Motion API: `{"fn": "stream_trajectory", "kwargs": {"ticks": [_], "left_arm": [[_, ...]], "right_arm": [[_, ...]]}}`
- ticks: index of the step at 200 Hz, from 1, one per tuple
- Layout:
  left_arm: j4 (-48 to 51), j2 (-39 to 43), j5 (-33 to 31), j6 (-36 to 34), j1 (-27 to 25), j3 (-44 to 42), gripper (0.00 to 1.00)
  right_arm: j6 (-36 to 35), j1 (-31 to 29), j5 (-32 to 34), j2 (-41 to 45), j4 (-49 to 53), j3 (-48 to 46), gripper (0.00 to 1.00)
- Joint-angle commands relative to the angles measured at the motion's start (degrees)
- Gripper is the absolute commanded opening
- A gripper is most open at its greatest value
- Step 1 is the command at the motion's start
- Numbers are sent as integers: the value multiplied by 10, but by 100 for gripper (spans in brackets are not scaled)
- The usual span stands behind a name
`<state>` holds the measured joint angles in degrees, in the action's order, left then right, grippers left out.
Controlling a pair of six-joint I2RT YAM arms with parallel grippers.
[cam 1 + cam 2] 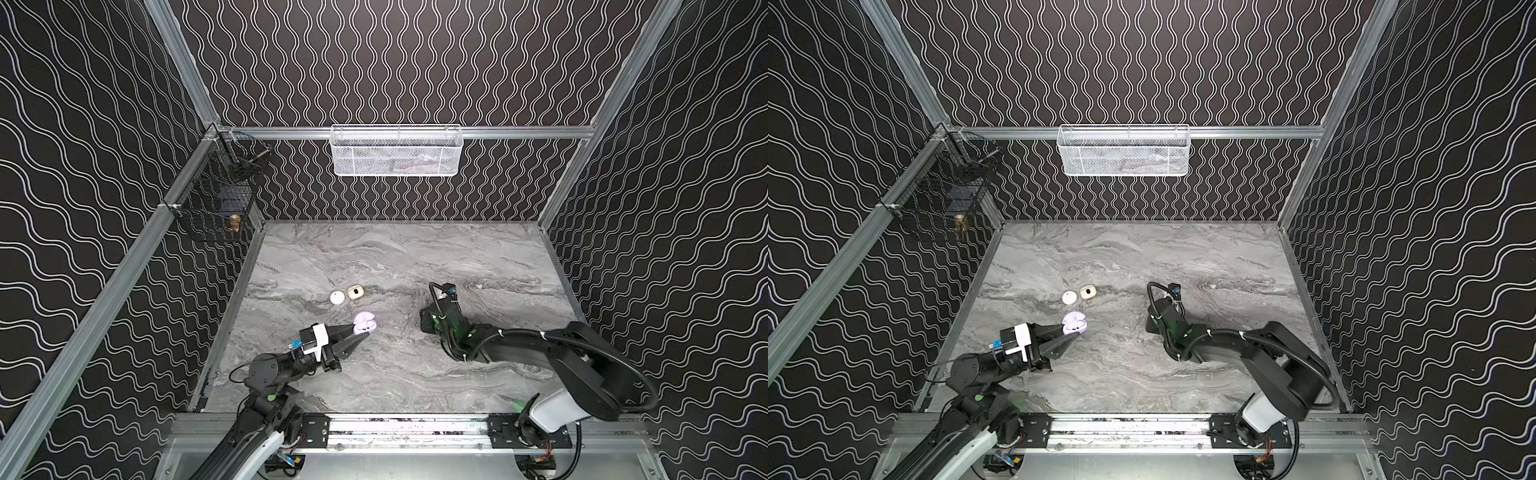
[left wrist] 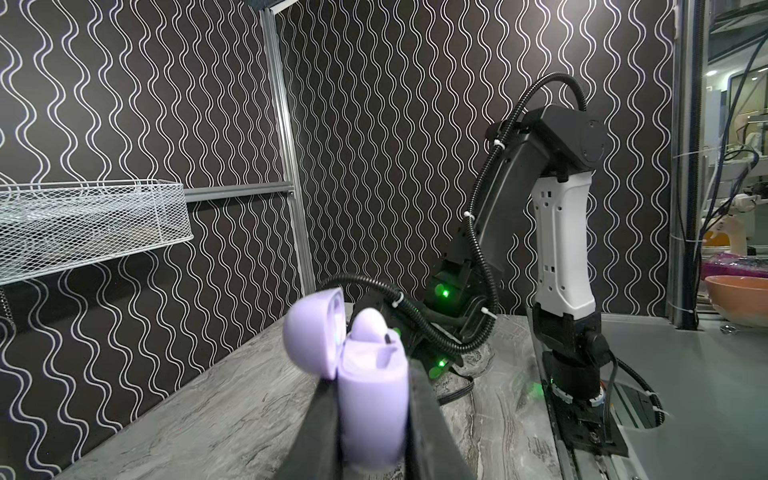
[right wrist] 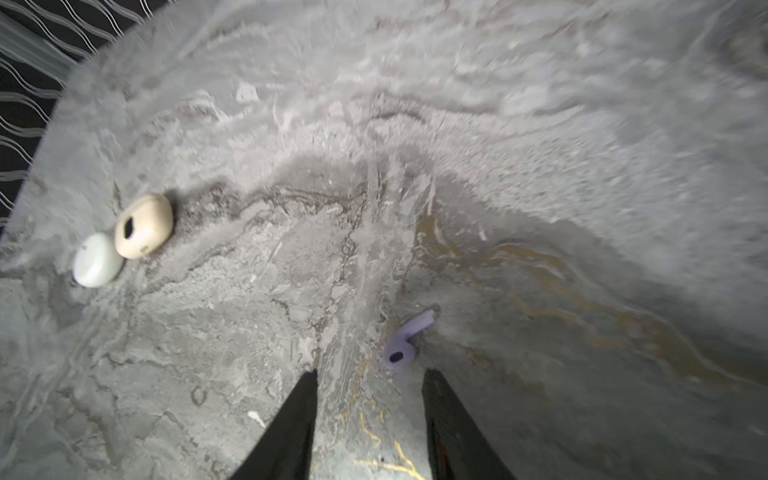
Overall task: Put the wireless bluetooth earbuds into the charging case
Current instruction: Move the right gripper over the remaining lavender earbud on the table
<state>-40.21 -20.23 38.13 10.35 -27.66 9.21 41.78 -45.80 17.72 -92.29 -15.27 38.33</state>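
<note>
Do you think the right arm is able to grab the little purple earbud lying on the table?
Probably yes. The purple earbud lies by itself on the table, just ahead of the right tool, whose jaws stand open. Nothing sits between them.

Robot lab cell, aluminium frame [image 1: 519, 132], wavy-patterned walls [image 1: 415, 62], marble tabletop [image 1: 395, 257]
</note>
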Motion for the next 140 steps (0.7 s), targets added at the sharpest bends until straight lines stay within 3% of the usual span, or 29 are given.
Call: {"fn": "stream_trajectory", "kwargs": {"ticks": [1, 49, 140], "left_arm": [[7, 3, -7, -11, 0, 5, 0], [-10, -23, -2, -10, 0, 6, 0], [3, -11, -6, -13, 0, 8, 0]], "right_arm": [[3, 0, -18, -26, 17, 21, 45], [2, 0, 16, -61, 48, 43, 45], [23, 0, -54, -74, -37, 29, 41]]}}
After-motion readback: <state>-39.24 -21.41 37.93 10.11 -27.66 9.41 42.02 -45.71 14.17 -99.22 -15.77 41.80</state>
